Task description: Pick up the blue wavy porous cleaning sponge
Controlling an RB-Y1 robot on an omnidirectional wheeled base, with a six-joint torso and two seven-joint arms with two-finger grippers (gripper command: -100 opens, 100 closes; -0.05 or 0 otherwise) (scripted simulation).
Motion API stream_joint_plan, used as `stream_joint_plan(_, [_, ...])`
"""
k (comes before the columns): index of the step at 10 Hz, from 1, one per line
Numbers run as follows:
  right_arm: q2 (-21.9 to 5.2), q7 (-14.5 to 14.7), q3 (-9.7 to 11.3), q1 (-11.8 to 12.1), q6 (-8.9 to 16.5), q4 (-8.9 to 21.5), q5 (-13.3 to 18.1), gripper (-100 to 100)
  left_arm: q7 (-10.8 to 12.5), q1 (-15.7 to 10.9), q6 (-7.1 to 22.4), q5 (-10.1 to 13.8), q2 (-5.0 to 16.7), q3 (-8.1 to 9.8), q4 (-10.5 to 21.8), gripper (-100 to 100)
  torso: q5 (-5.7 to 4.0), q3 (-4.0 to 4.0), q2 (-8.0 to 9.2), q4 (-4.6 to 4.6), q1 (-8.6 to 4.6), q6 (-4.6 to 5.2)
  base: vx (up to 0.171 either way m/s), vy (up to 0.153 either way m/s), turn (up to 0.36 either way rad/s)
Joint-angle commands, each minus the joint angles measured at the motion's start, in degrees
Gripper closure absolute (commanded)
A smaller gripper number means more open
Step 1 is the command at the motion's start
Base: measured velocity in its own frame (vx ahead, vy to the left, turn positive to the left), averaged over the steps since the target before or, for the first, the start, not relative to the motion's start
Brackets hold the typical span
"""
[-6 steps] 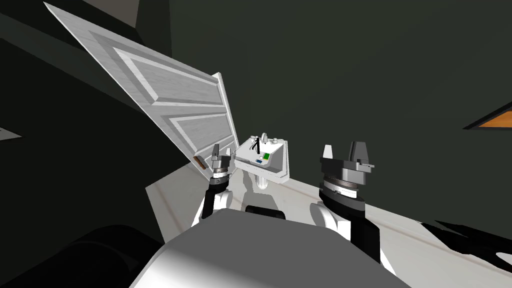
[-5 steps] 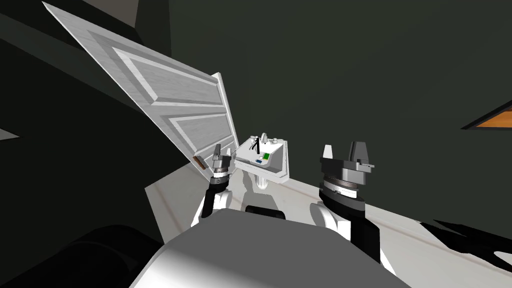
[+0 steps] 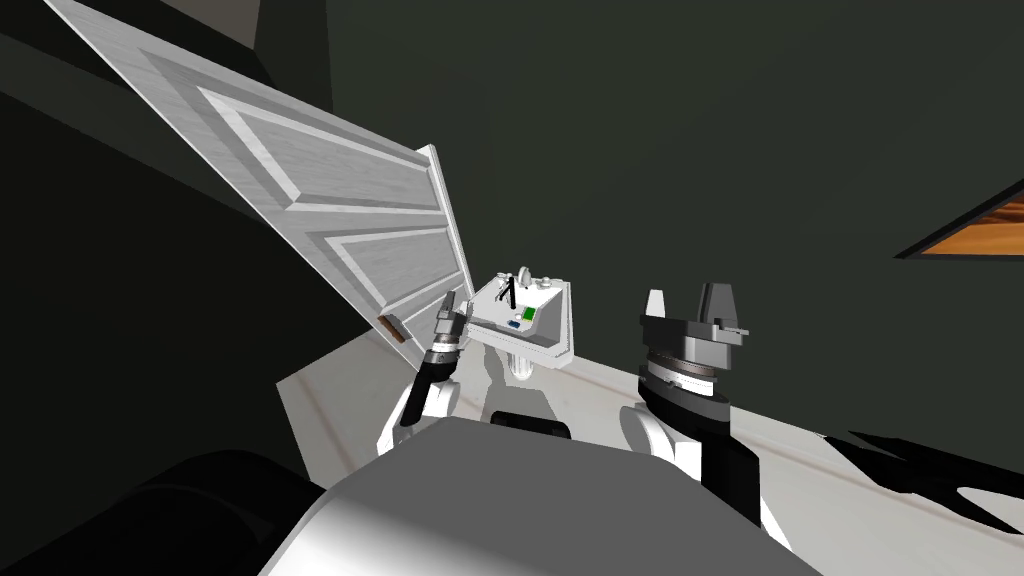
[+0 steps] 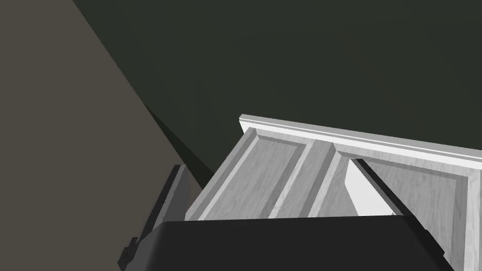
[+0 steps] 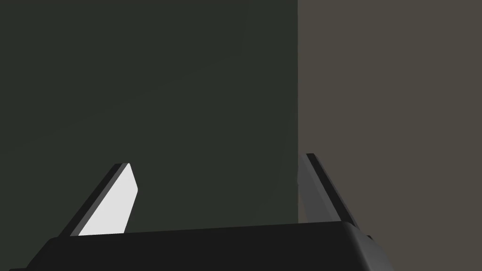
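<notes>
Lately the whole head view has slid a little, which is my own move and not the room's; beyond that, the left gripper (image 3: 455, 305) has leaned over toward the sink (image 3: 552, 338) and now stands just beside its near corner, where half a second ago it stood more upright and a shade further off; I judge this the opening of the reach, with the grasp not yet begun.

Its fingers (image 4: 365, 190) stand wide apart and hold nothing; the left wrist view looks past them at the panelled door (image 4: 292, 164), so the hand is not yet aimed at the basin and would need to swing round and tip down.

The sponge (image 3: 513, 324) lies in the basin of the sink, a small blue patch beside a green thing (image 3: 527, 313), apart from the left gripper; its long axis seems to run along the front rim, lying flat, though it is too small to say which end leads or to make out any waves.

The right gripper (image 3: 688, 305) is raised well to the other side of the sink, fingers (image 5: 115, 202) likewise spread and empty.
</notes>
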Motion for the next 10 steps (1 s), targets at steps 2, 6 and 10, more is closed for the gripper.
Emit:
stream_joint_plan(2, [0.0, 0.0, 0.0, 0.0, 0.0, 0.0, 0.0, 0, -0.5, -1.5, 4.3, -0.2, 1.6, 0.58, 1.8, -100, 0.00, -0.02, -0.04, -0.01, -0.03, 0.01, 0.032, -0.028, -0.065])
stream_joint_plan(6, [0.0, 0.0, 0.0, 0.0, 0.0, 0.0, 0.0, 0, -1.2, -3.2, 9.6, -0.6, 3.4, 1.45, 3.9, -100, 0.01, 0.03, 0.06, 0.01, 0.04, -0.01, 0.019, -0.017, -0.048])
stream_joint_plan(10, [0.0, 0.0, 0.0, 0.0, 0.0, 0.0, 0.0, 0, -1.6, -4.1, 14.2, -0.8, 4.2, 1.94, 5.1, -100, -0.01, 0.00, 0.00, 0.00, -0.02, -0.01, 0.023, -0.021, -0.047])
